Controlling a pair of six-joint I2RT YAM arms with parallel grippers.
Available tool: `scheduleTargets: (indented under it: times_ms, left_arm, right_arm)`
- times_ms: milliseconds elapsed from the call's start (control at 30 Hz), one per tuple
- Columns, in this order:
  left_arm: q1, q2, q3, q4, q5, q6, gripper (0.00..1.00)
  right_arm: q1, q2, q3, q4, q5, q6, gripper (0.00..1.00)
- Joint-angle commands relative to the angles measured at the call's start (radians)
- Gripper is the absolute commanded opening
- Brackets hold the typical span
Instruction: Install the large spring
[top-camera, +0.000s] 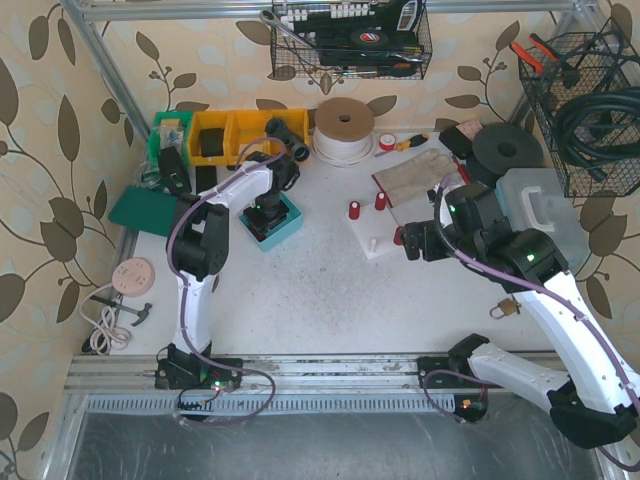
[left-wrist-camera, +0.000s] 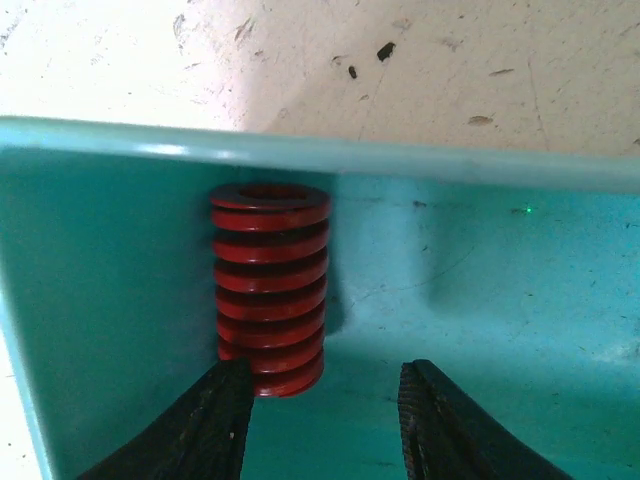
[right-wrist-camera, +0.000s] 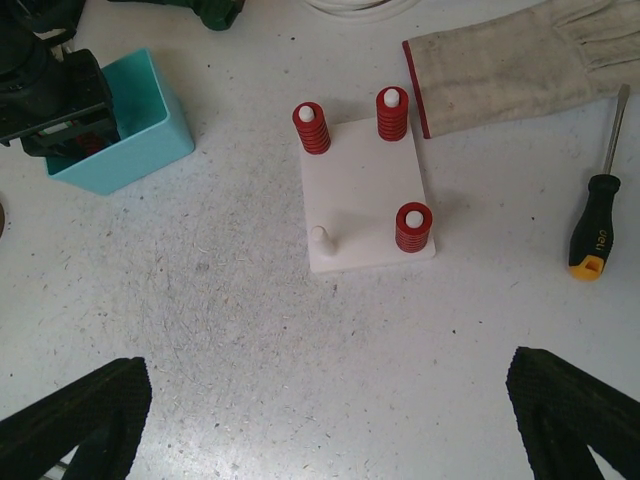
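A large red spring (left-wrist-camera: 270, 285) stands upright inside the teal bin (left-wrist-camera: 120, 300), close to its far wall. My left gripper (left-wrist-camera: 320, 420) is open inside the bin; its left finger (left-wrist-camera: 215, 420) is at the spring's base, the right finger stands apart. In the top view the left gripper (top-camera: 268, 215) is down in the teal bin (top-camera: 287, 232). The white peg plate (right-wrist-camera: 365, 195) carries three red springs (right-wrist-camera: 413, 227) and one bare peg (right-wrist-camera: 321, 240). My right gripper (right-wrist-camera: 320, 420) is open and empty, hovering near the plate (top-camera: 375, 240).
A cloth glove (right-wrist-camera: 510, 60) and a screwdriver (right-wrist-camera: 595, 215) lie beyond and right of the plate. Yellow and green bins (top-camera: 215, 135), a tape roll (top-camera: 344, 128), a black disc (top-camera: 505, 150) and a clear box (top-camera: 545, 205) sit at the back and right. A padlock (top-camera: 503, 309) lies near the right arm.
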Motion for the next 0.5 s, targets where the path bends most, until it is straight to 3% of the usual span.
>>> scheduleTargets:
  times_ms: [0,267,467]
  left_arm:
    - [-0.003,0.023,-0.015,0.031,0.008,-0.022,0.46]
    - [-0.004,0.065,-0.025,0.096,0.001,-0.003,0.46]
    - [-0.004,0.036,0.065,0.177,0.050,0.088,0.48]
  right_arm:
    - [0.002,-0.012,0.000,-0.028,0.026,0.007,0.96]
    - [0.002,-0.008,0.004,-0.034,0.026,0.010,0.96]
    - [0.001,-0.007,-0.003,-0.032,0.029,0.014,0.96]
